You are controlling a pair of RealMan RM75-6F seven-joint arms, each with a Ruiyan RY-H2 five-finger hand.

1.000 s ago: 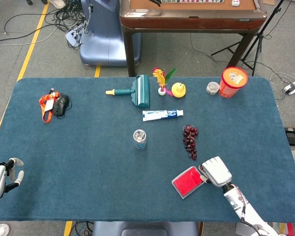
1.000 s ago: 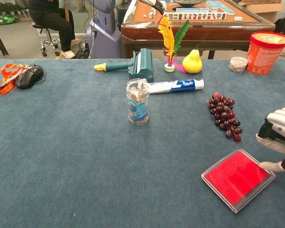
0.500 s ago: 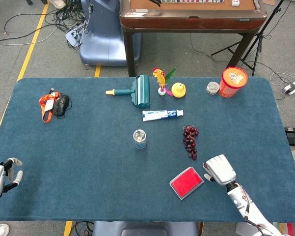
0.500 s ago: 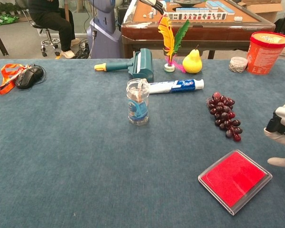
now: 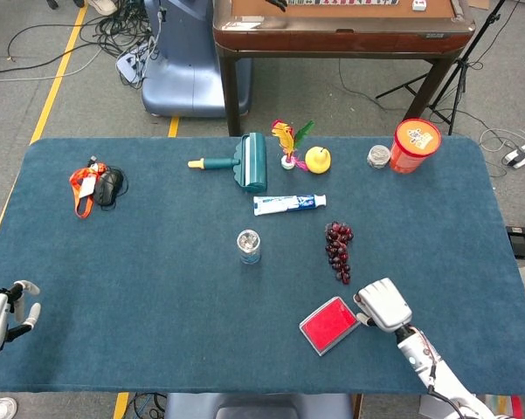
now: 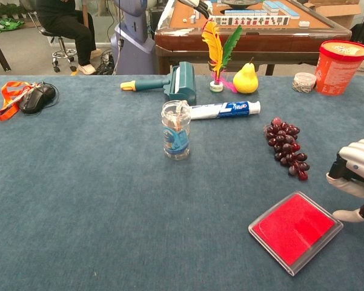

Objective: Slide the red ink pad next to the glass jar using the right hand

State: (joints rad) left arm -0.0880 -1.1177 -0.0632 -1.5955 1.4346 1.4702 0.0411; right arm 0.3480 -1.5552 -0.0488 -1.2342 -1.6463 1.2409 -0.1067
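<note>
The push has barely begun: the red ink pad lies low and right of centre, well apart from the glass jar mid-frame, with the right hand, fingers curled and holding nothing, against its right edge.

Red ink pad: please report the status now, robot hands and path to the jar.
Right robot hand at ink pad's right edge; left robot hand idle, open. Red ink pad flat, far from glass jar. Grapes beside path.
</note>
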